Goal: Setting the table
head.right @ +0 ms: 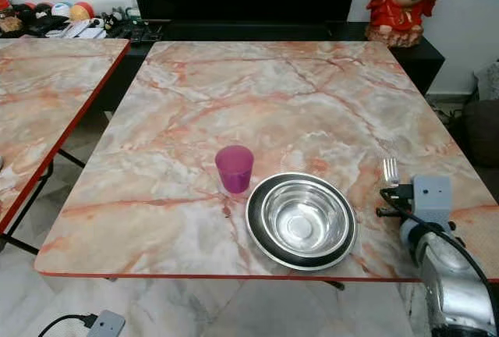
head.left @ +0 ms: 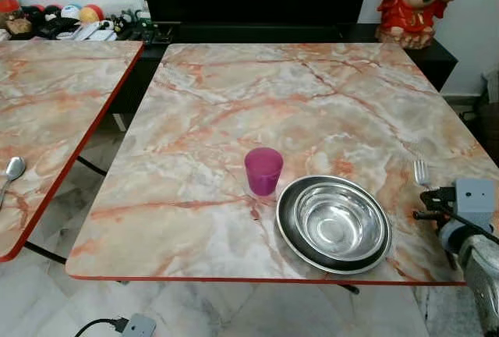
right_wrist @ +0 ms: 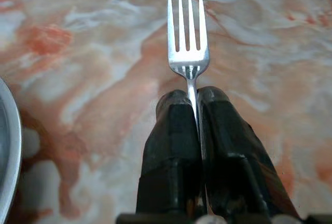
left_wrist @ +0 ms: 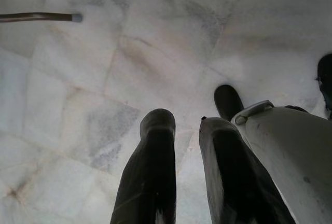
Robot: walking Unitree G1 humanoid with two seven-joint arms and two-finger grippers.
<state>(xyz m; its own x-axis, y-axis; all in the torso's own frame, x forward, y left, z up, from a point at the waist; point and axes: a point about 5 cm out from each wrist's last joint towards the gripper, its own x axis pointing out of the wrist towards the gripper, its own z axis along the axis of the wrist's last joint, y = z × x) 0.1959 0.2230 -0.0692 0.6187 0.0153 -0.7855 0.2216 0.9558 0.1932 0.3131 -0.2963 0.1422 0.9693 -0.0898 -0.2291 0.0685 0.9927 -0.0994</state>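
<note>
While the right gripper clamps a fork by its handle, the tines jut forward over the table near its right edge.

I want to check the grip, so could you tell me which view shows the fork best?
The right wrist view: the fork sits close up, its handle clamped between the right hand's fingers, tines out over the table. The eye views show just its small tines beside the bowl.
</note>
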